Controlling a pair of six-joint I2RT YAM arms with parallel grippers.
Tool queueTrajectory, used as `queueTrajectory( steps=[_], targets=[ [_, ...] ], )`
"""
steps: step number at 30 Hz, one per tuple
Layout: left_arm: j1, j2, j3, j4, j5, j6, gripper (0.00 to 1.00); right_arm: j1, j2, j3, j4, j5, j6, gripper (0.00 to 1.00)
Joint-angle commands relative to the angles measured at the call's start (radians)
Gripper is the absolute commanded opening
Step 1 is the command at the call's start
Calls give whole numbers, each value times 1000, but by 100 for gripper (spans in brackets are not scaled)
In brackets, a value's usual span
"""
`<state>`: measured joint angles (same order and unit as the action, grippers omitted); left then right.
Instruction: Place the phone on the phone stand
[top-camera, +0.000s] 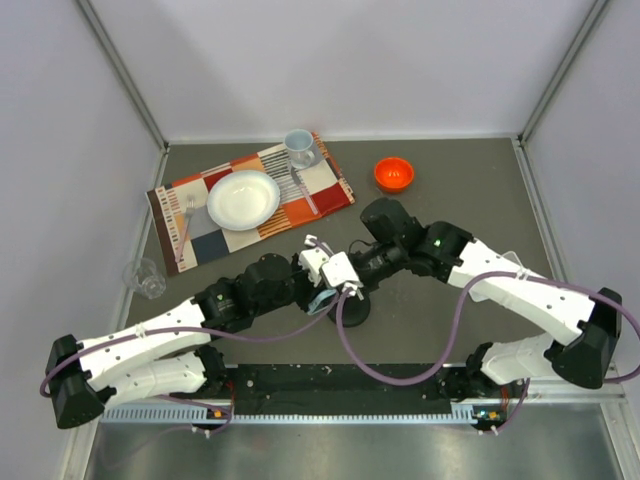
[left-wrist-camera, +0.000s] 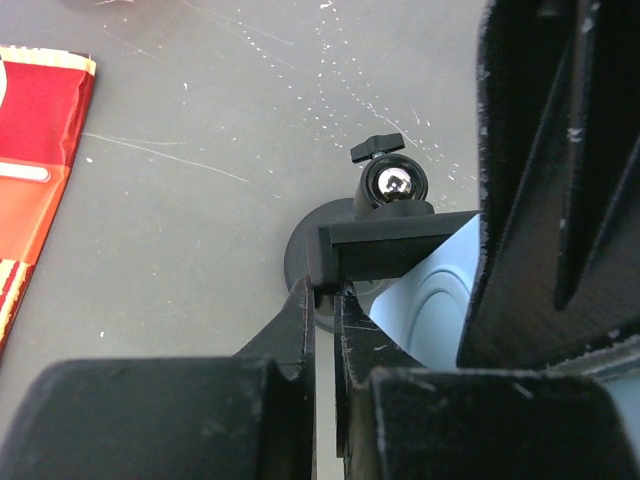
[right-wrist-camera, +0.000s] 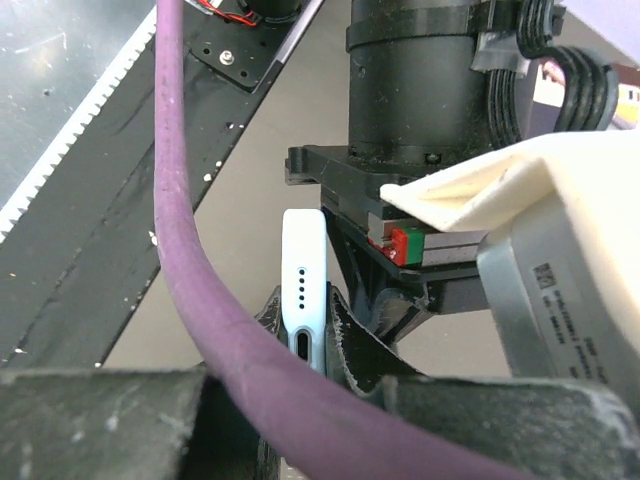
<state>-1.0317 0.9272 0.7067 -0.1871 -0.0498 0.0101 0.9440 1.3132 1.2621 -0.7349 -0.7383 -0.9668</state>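
Clamping the phone edgewise, the right end effector holds it port end toward the wrist.

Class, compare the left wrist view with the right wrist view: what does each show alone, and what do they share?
Only the left wrist view shows the chrome ball joint and black knob of the phone stand. Only the right wrist view shows the purple cable and the charging port on the end of the phone. Both show the light blue phone.
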Motion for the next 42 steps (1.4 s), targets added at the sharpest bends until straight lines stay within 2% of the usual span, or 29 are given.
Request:
queueTrajectory(
  steps=[1,6,10,16,20,22,28,32,36,40,42],
  targets=[
    [-16,-31,33,43,-15,19,0,-28,-35,-15,-17,33,169,0],
    [-14,-39,30,35,-54,13,0,-36,-51,-17,-37,80,279,0],
    [-13,-53,30,35,-107,-9,0,-33,-49,-17,-58,129,434,0],
    [-13,-65,42,20,-269,-74,0,-25,-45,-10,-86,302,631,0],
    [-13,-68,60,-5,-383,-107,0,-22,-13,-6,-165,518,747,0],
    [-14,-80,57,-9,-486,-169,0,-17,20,13,-224,562,810,0],
    [-14,-77,51,-9,-587,-266,0,9,11,39,-325,865,944,0],
    [-14,-85,50,-34,-683,-308,0,9,8,20,-345,953,991,0],
    [-14,-102,45,-83,-876,-381,0,24,-28,-52,-347,1037,1037,0],
    [-16,-117,31,-87,-918,-407,0,27,-58,-61,-360,1146,1109,0],
    [-18,-117,28,-89,-911,-426,0,47,-13,-18,-385,1204,1155,0]
  ],
)
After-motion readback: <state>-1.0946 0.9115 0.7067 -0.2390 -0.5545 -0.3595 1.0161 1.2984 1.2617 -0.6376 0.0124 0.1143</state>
